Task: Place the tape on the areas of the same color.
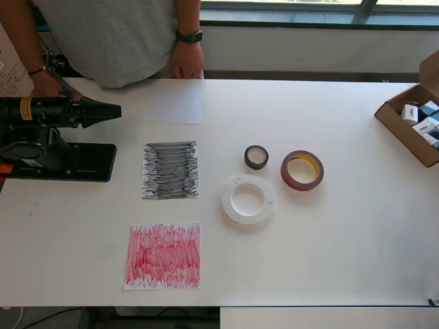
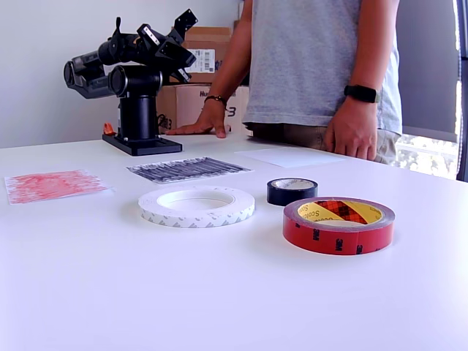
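— Claw [image 2: 183, 20] first: what is it doing?
— It is hanging folded back over the arm's black base [image 1: 58, 162], far from the tape, gripping nothing. Its fingers are pointing up in the exterior view, and they are fully shut.
— And where are the rolls lying?
— All three are sitting flat on the white surface [image 1: 329, 253], clustered right of the sheets in the overhead view. The white roll [image 1: 247, 200] is lying nearest the sheets; the small black roll [image 1: 256, 157] and the red roll [image 1: 302, 171] are sitting beside each other just beyond it, apart.
— The sheets?
— The black-scribbled sheet [image 1: 171, 171] is lying in the middle, the red-scribbled sheet [image 1: 163, 256] below it, and the plain white sheet [image 1: 174, 104] above it. None is carrying a roll.
— Anything else?
— A person [image 2: 322, 66] is standing at the far edge, and a cardboard box [image 1: 411, 127] is sitting at the right.
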Controlling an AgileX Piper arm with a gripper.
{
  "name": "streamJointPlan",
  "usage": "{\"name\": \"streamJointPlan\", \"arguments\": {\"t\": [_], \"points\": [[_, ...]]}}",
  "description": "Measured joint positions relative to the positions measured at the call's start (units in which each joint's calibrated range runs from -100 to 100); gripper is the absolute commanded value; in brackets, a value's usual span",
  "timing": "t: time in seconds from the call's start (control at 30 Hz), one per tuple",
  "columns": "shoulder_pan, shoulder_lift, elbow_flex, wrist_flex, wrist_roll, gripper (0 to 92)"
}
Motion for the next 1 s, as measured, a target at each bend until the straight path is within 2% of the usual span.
{"name": "streamJointPlan", "arguments": {"t": [1.0], "points": [[-0.03,0.0,0.0,0.0,0.0,0.2]]}}
